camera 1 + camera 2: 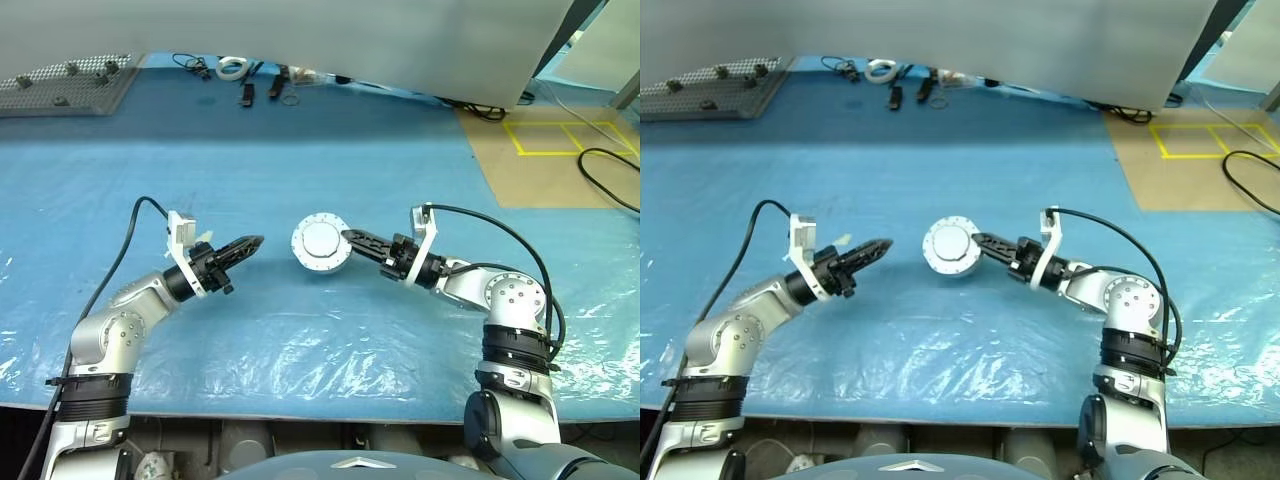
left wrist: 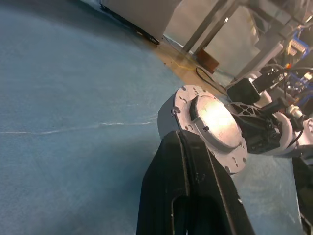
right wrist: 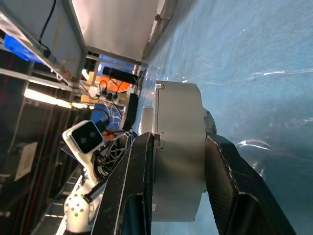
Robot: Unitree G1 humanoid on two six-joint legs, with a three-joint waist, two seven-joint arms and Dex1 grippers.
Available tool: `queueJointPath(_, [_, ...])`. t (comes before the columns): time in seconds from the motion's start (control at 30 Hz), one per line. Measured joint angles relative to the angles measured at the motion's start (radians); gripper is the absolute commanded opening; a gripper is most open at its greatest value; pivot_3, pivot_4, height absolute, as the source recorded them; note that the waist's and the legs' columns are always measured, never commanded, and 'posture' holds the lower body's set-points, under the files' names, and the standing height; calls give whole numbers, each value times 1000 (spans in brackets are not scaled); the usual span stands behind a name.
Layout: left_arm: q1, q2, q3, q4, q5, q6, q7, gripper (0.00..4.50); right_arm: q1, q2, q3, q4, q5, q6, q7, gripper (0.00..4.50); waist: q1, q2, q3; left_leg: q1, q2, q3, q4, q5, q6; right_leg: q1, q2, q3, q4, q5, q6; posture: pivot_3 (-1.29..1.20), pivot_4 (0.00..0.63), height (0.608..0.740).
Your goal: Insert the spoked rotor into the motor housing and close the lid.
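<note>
Blue plastic-covered table bears tape roll.

Blue plastic-covered table, grey panel behind, brown table patch with yellow tape

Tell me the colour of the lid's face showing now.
Plain light grey, with a raised centre; the lid shows best in the left eye view.

We see the motor housing above mid-bench between our pincers, left pincer just left, right pincer clasping it.
</note>
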Motion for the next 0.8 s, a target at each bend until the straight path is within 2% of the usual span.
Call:
queueJointPath(0.03, [-1, -18, 15, 0, -23, 14, 18, 0, -13, 10, -13, 8, 17, 5, -20, 1182, 0, 0, 0, 0, 0, 0, 0, 0, 0, 0, 0, 0, 0, 0, 0, 0, 150, 740])
queueJointPath(0.17, [-2, -63, 57, 1, -80, 37, 84, 884, -63, 29, -56, 33, 84, 16, -90, 1182, 0, 0, 0, 0, 0, 0, 1, 0, 0, 0, 0, 0, 1, 0, 0, 0, 150, 740])
queueJointPath(0.5, [-14, -118, 173, 60, -240, 93, 181, 4294, -88, 46, -79, 47, 166, 17, -197, 1182, 1, -2, 1, -1, 0, -1, 1, 0, 0, 0, 0, 0, 1, 1, 1, 0, 150, 740])
queueJointPath(0.53, [-13, -123, 175, 62, -252, 102, 188, 4469, -92, 46, -79, 53, 172, 15, -203, 1182, 1, -3, 2, 0, 0, -1, 1, 0, 0, 0, 0, 0, 1, 1, 1, 0, 150, 740])
queueJointPath(0.8, [12, -173, 144, 62, -362, 233, 213, 4469, -115, 64, -77, 56, 232, -10, -251, 1182, 2, -4, 2, -1, 0, -1, 1, 0, 0, 0, 0, -1, 1, 1, 1, 0, 150, 740])
